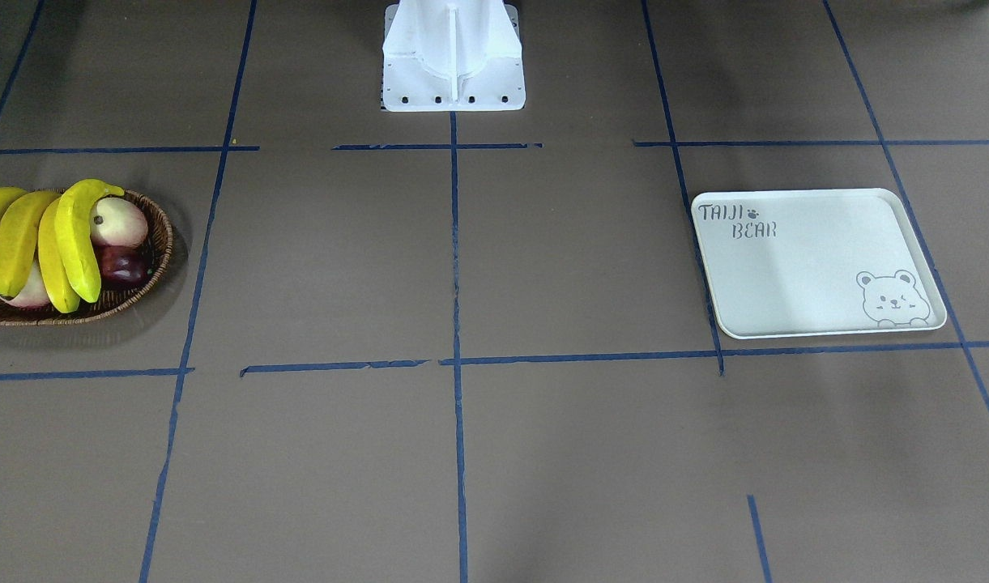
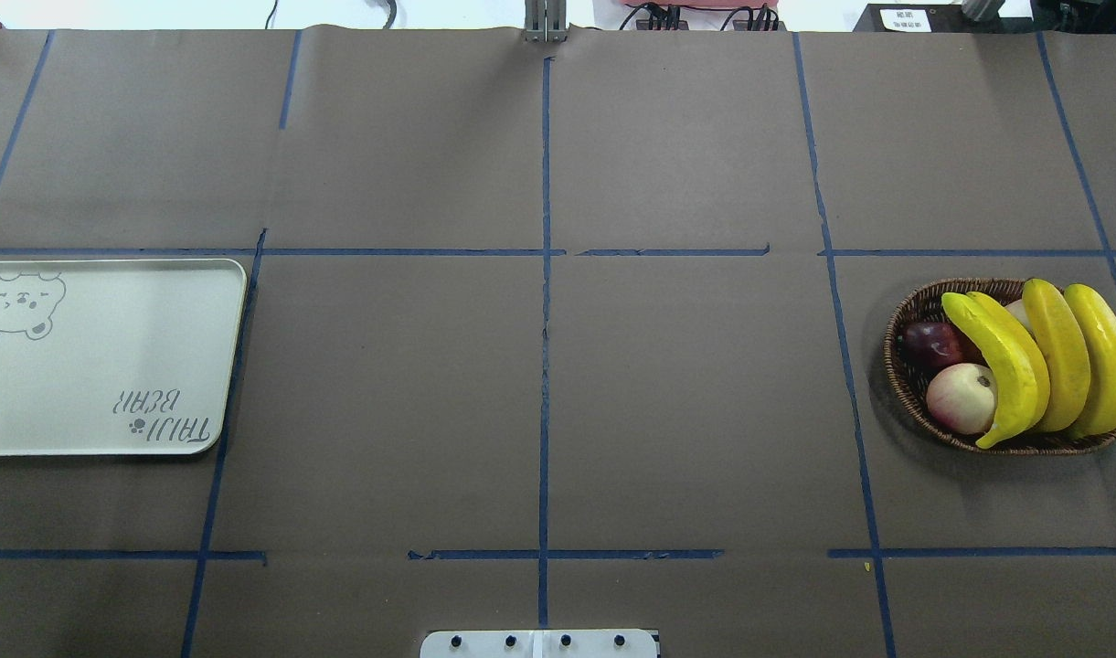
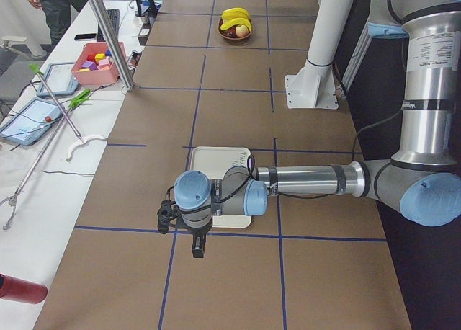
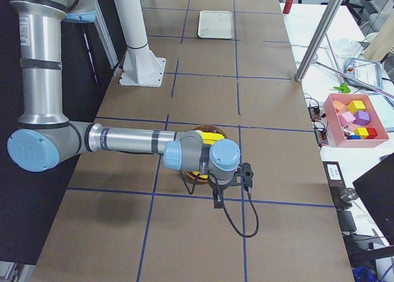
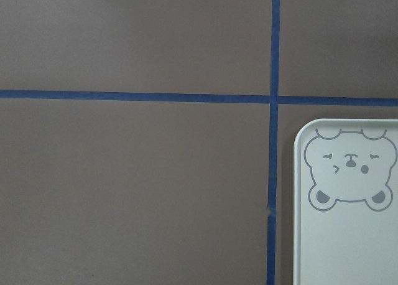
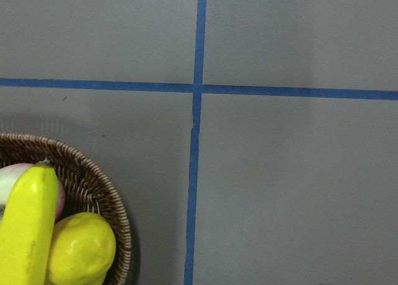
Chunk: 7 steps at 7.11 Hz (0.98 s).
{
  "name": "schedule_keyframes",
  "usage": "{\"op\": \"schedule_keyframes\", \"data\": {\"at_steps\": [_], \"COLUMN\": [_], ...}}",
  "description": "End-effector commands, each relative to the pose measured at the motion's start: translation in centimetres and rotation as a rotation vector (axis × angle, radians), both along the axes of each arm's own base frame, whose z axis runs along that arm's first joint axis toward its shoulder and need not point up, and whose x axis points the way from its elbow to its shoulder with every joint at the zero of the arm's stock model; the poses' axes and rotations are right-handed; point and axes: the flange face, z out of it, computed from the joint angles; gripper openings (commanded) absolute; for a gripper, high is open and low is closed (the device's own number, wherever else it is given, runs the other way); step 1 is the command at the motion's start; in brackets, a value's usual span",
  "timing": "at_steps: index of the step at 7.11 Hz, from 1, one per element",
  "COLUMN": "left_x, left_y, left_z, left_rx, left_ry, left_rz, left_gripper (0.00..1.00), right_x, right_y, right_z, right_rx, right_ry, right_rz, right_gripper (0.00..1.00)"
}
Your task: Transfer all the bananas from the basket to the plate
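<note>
Several bright yellow bananas lie across the brown wicker basket; they also show in the overhead view, basket rim, and in the right wrist view. The cream "TAIJI BEAR" plate lies empty at the other end of the table and in the left wrist view. My left gripper hangs above the plate's outer corner. My right gripper hangs beside the basket. Both show only in side views, so I cannot tell open or shut.
A pale peach and a dark red fruit share the basket; a yellow-green fruit shows beside a banana. The white robot base stands mid-table. A side table holds a pink bin of blocks and a metal post.
</note>
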Motion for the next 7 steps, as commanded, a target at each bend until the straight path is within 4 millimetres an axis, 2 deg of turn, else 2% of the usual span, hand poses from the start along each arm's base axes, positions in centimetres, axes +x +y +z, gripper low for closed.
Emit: {"op": "schedule_keyframes", "data": {"at_steps": [1,2,7], "left_x": [0.01,0.00,-0.01], "left_y": [0.00,-0.01,-0.19], "left_z": [0.02,-0.05,-0.29], "left_rx": [0.000,0.002,0.008], "left_ry": [0.001,0.001,0.000], "left_rz": [-0.001,0.001,0.001], "left_gripper": [1.00,1.00,1.00], "right_x": [0.02,0.38,0.34], "right_y": [-0.01,-0.01,0.42], "right_z": [-0.24,-0.75,-0.43], "right_rx": [0.013,0.021,0.015], "right_ry": [0.003,0.003,0.000], "right_rz": [-0.001,0.008,0.008], "right_gripper": [1.00,1.00,1.00]}}
